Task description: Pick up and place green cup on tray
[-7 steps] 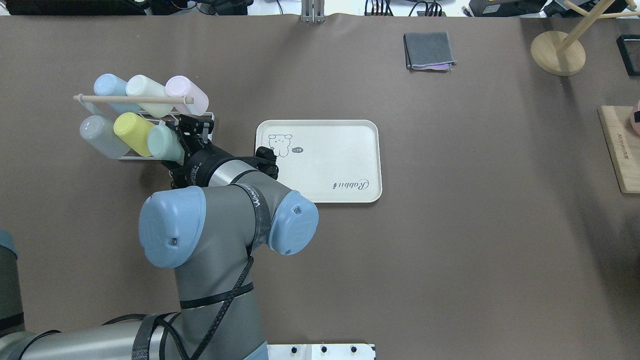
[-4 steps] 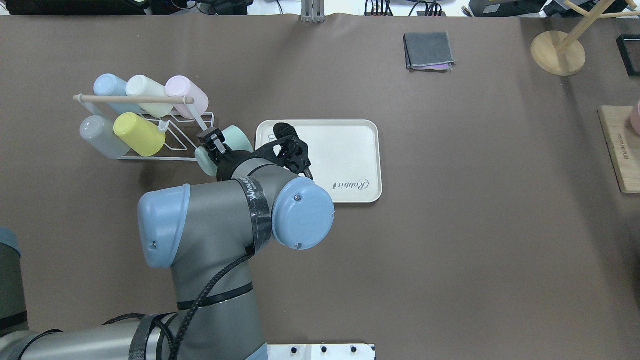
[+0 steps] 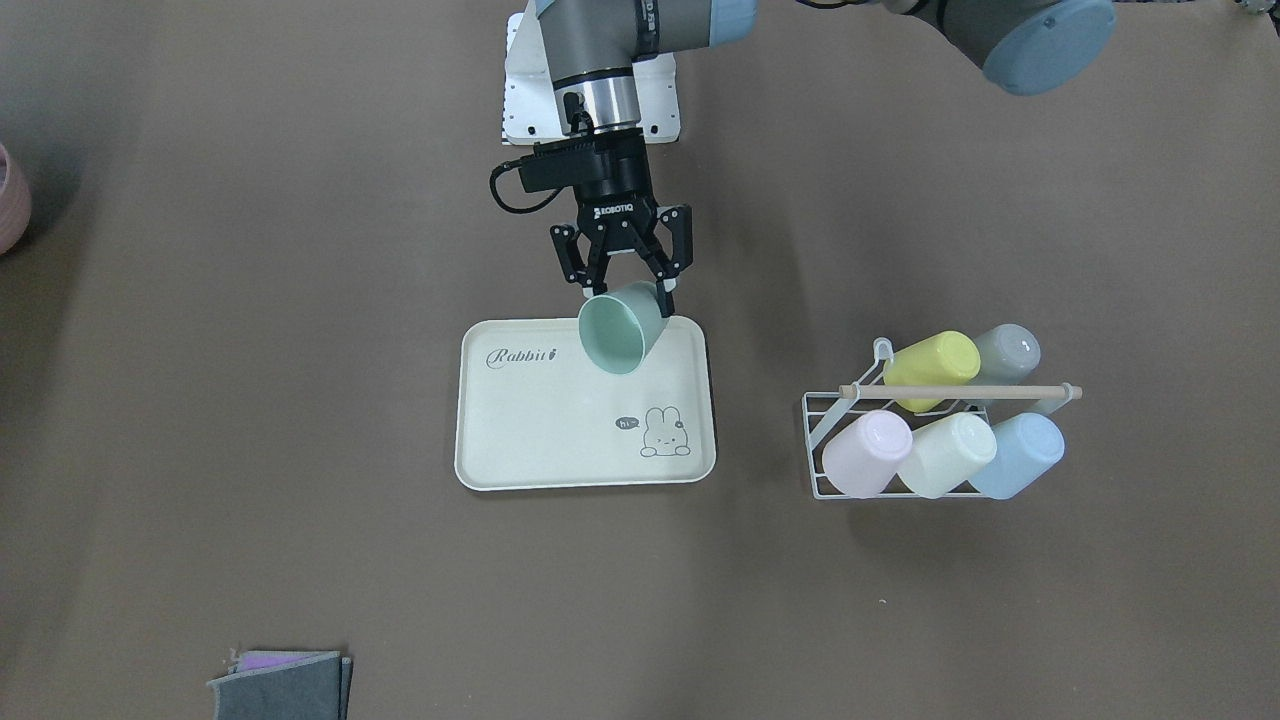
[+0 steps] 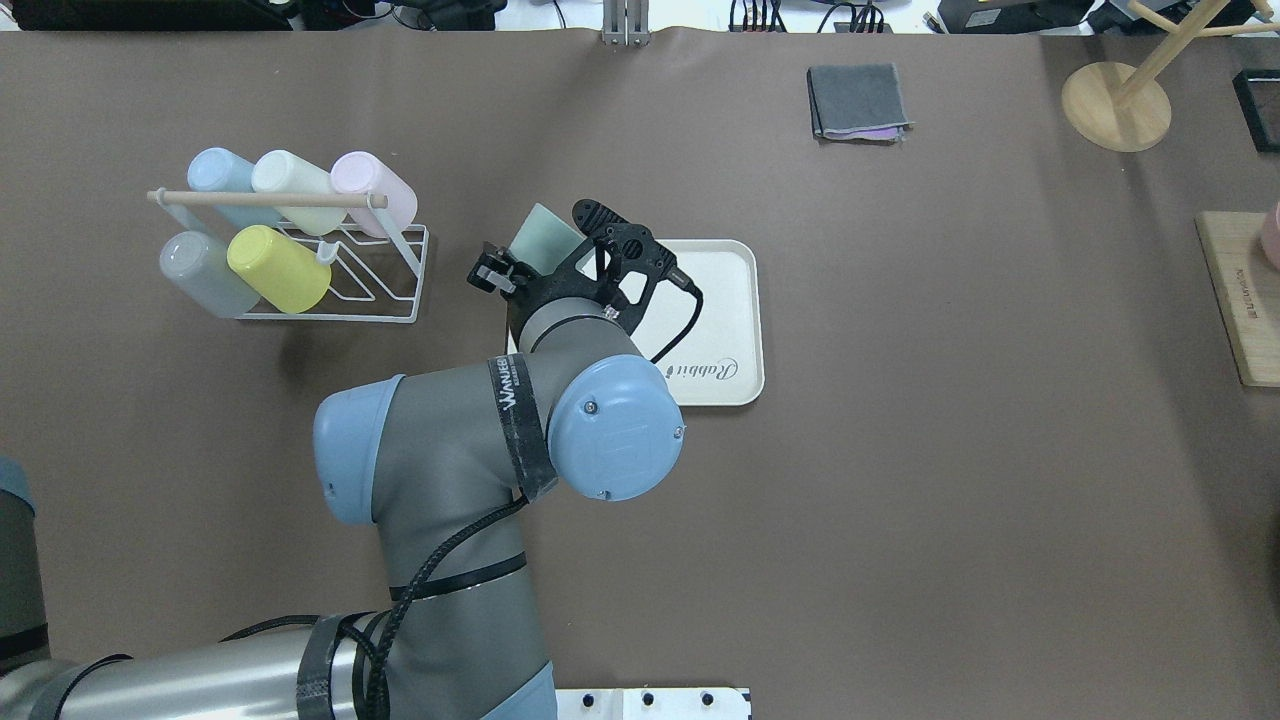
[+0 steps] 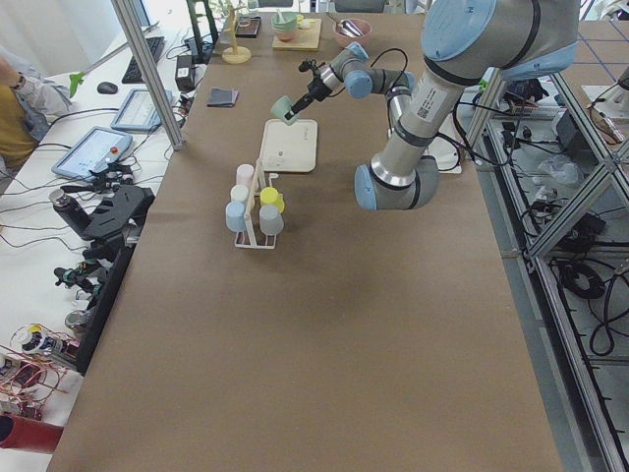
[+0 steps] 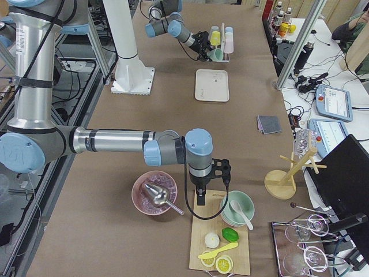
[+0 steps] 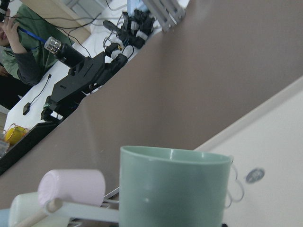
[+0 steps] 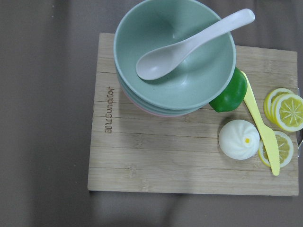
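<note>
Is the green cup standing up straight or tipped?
Tipped. The left gripper holds the green cup tilted over the tray's edge; the front view looks into its open mouth.

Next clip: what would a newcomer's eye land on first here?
The left arm's fingers hold a small mint-green plastic cup tilted in the air above the flat cream rectangular tray at mid-table. Beside it, a white wire rack holds five pastel cups set upside down.
</note>
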You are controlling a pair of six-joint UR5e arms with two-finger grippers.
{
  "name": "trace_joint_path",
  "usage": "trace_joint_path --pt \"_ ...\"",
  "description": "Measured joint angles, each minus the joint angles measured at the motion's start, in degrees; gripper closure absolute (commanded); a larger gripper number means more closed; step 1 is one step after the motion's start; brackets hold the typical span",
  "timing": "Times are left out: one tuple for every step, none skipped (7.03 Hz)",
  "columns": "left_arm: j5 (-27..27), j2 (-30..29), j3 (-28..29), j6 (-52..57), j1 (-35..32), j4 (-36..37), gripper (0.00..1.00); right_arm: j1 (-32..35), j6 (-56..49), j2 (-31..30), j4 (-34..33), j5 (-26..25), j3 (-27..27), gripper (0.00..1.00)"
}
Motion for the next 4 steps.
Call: trace_joint_path --pt "3.2 0.1 6.0 -4.4 0.1 -10.1 0.71 0.4 -0.7 -0.2 -0.9 2.9 0.2 0.00" --pt "6.3 0.3 11.7 -8.3 0.2 -18.9 0.71 0.7 -0.8 -0.3 -2.8 4.7 0.8 0.00" --pt "8.8 0.3 15.8 -10.8 0.4 -25.1 0.71 1.0 -0.9 -0.4 -4.7 5.7 1.4 0.00" --pt "10.2 0.3 17.9 -11.9 0.6 -28.2 0.78 1.3 -0.9 -0.6 -5.7 6.5 1.7 0.00"
